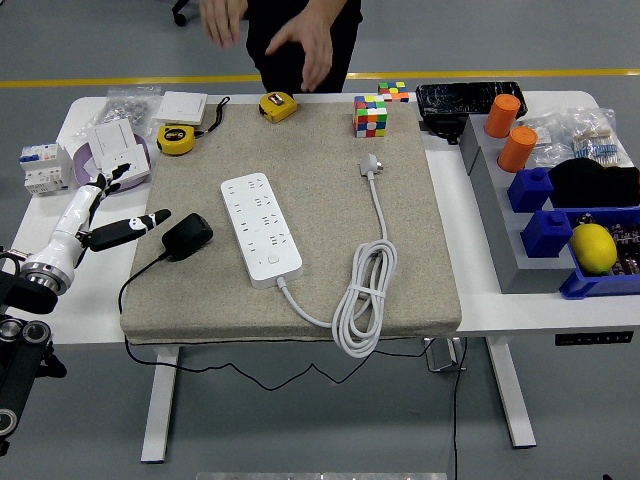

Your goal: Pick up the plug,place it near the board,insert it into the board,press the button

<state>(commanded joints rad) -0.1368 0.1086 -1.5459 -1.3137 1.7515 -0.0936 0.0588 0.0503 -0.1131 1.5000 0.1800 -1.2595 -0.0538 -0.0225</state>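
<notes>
One robot hand [100, 215] in view, the left, reaching in from the left edge over the mat's [420, 280] left border, white fingers spread and relaxed, holding nothing, black fingertips pointing at the black plug [187, 235] just beside them. Plug lying flat on the mat, not touching the hand, left of the white power strip [261, 229], black cord trailing off the mat's near edge. Strip set diagonally mid-mat, button end nearest, its own white cable [366, 290] coiled to the right. Beyond the far edge, a person's hands [300, 45] hanging open above the table. Along the far side, two yellow tape measures [278, 106] and a colour cube [371, 115].
</notes>
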